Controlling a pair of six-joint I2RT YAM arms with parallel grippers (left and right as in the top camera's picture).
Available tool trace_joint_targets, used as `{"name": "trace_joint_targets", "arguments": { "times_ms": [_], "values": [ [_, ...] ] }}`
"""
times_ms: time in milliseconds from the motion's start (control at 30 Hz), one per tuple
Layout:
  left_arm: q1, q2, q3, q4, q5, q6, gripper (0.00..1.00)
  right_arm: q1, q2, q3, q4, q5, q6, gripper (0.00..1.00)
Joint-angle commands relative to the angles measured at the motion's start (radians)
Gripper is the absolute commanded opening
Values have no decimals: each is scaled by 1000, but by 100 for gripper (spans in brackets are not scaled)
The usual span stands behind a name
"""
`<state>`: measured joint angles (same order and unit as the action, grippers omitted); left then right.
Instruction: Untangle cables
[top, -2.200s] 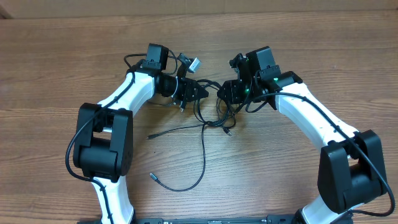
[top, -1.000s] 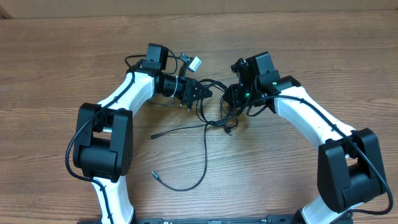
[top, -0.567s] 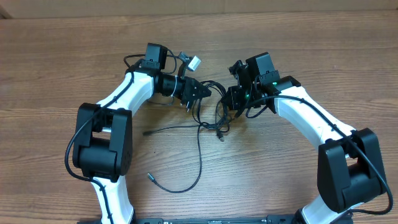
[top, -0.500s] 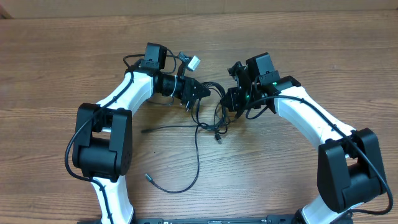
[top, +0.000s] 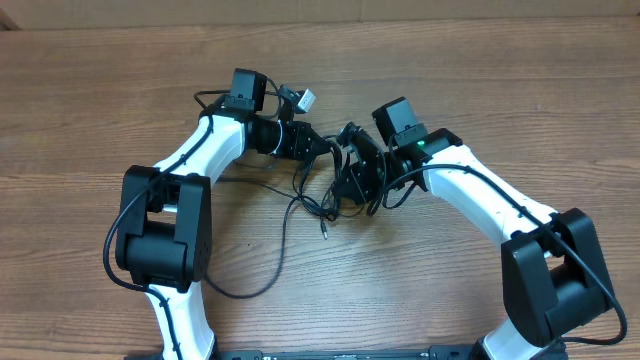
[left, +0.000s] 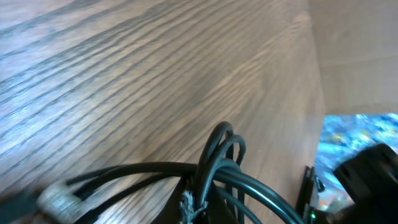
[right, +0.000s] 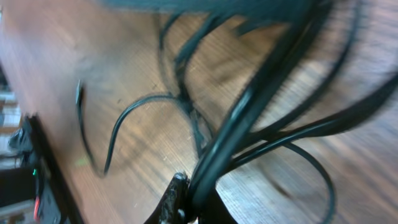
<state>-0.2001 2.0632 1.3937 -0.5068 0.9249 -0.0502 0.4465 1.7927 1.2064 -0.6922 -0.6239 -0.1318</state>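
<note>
My right end effector (top: 352, 178) has just clamped down on the cables (top: 300, 195) and swung left, so it now sits near the left end effector (top: 322, 148), which stays clenched on the same bundle. The drag pulled the knot left across the worktop (top: 100, 100). The long loose strand has slid with it, and a plug (top: 325, 233) now trails just below the knot. I judge the slack is gathering rather than parting, so the tangle looks no looser. I see no containers.

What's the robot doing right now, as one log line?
left fingers: shut on cables | right fingers: shut on cables | untangled: no
</note>
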Motion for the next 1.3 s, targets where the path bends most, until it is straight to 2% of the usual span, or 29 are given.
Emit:
{"name": "trace_joint_targets", "arguments": {
  "times_ms": [0,167,300,500,600,633,667,767,867,967,1067,1267],
  "values": [
    [19,9,22,2,-111,-78,4,20,5,-8,-8,-101,-91,4],
    [23,9,22,-13,-159,-94,4,-6,5,-6,-5,-133,-90,4],
    [23,9,22,-28,-246,-153,4,-48,5,-6,3,-199,-89,4],
    [23,9,22,-31,-254,-160,4,-82,5,-7,23,-275,-86,5],
    [22,9,22,-31,-253,-160,4,-82,5,-7,28,-275,-86,20],
    [23,9,22,-31,-253,-160,4,-82,5,-7,28,-275,-85,21],
    [22,9,22,-31,-253,-160,4,-82,5,-7,29,-275,-82,27],
    [22,9,22,-31,-253,-160,4,-82,5,-7,30,-275,-78,36],
    [22,9,22,-31,-252,-160,4,-82,5,-7,38,-240,-69,52],
    [22,9,22,-31,-252,-160,4,-82,5,-7,78,-135,10,56],
    [22,9,22,-31,-252,-160,4,-87,5,-7,150,-20,139,70],
    [22,9,22,-31,-252,-160,4,-89,5,-8,219,114,230,77]
  ]
}}
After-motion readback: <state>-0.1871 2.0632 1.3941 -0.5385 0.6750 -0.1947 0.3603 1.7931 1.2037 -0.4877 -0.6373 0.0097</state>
